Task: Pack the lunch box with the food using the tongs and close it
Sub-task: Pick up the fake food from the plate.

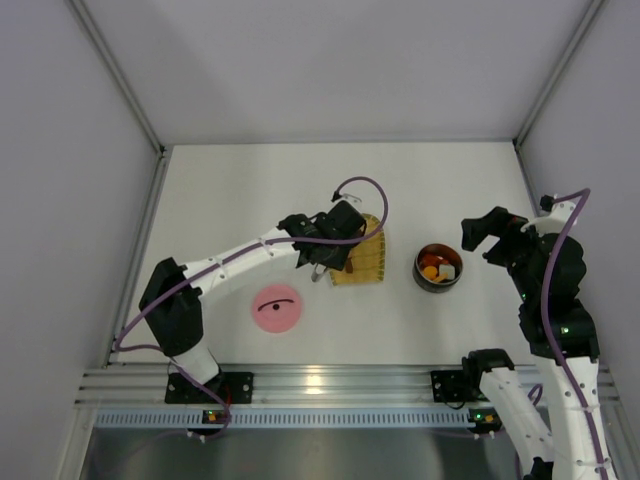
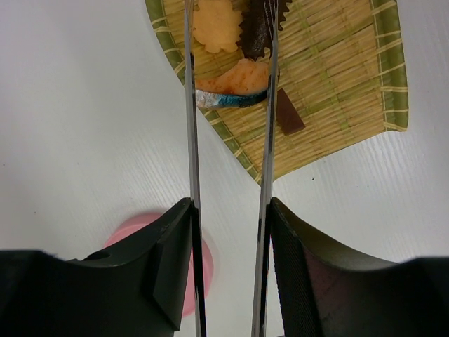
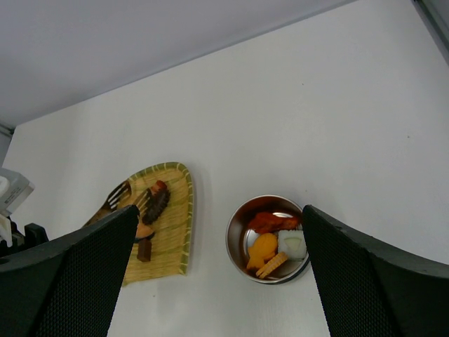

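The lunch box [image 1: 437, 268] is a round steel bowl [image 3: 232, 242] holding orange pieces, a red-brown piece and a white chunk [image 3: 292, 243]. Its pink lid [image 1: 276, 307] lies flat on the table, left of the tray. My left gripper [image 2: 230, 210] is shut on the silver tongs [image 2: 191, 140], a finger pressing each arm. The tongs reach over the yellow woven tray [image 2: 330, 70], their arms either side of an orange piece with silvery-blue skin [image 2: 238, 81]. A pale orange round [image 2: 217, 28] and dark brown bits [image 2: 256, 35] lie beside it. My right gripper [image 3: 219, 210] hangs open to the right of the bowl, holding nothing.
The woven tray [image 1: 362, 262] sits mid-table between lid and bowl. White walls enclose the table on three sides. Both arm bases stand on the aluminium rail [image 1: 340, 380] at the near edge.
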Robot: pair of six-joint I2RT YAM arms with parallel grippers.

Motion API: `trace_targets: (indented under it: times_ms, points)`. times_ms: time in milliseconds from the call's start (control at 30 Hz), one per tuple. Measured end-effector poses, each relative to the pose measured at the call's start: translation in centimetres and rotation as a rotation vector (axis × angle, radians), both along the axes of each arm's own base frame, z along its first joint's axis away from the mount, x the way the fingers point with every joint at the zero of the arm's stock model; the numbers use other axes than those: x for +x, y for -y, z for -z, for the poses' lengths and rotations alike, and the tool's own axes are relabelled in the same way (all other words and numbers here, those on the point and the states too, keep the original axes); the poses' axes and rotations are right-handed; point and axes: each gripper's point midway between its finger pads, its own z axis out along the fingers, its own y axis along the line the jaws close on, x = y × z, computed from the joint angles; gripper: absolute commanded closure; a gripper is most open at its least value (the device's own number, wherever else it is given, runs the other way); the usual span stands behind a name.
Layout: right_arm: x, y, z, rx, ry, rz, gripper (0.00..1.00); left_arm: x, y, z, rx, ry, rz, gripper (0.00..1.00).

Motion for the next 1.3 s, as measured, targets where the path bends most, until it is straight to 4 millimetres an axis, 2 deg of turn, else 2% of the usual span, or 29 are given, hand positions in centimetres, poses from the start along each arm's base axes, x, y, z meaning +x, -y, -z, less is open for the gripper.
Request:
trace_targets:
  times_ms: [800,1067,1200,1300]
  points:
    - [0.0,0.0,0.0,0.000,0.000,0.000,0.02,-1.1,1.4,0.7,-0.052,-0.057,0.077,0.52]
    - [0.0,0.0,0.0,0.000,0.001,0.000,0.02,-1.1,1.5,1.7,-0.030,-0.077,0.079,0.62]
    - [0.0,0.0,0.0,0.000,0.002,0.000,0.02,-1.1,1.5,1.7,-0.030,-0.077,0.081,0.71]
    - [0.0,0.0,0.0,0.000,0.001,0.001,0.02,-1.0,1.7,1.4,-0.037,-0.072,0.081,0.74]
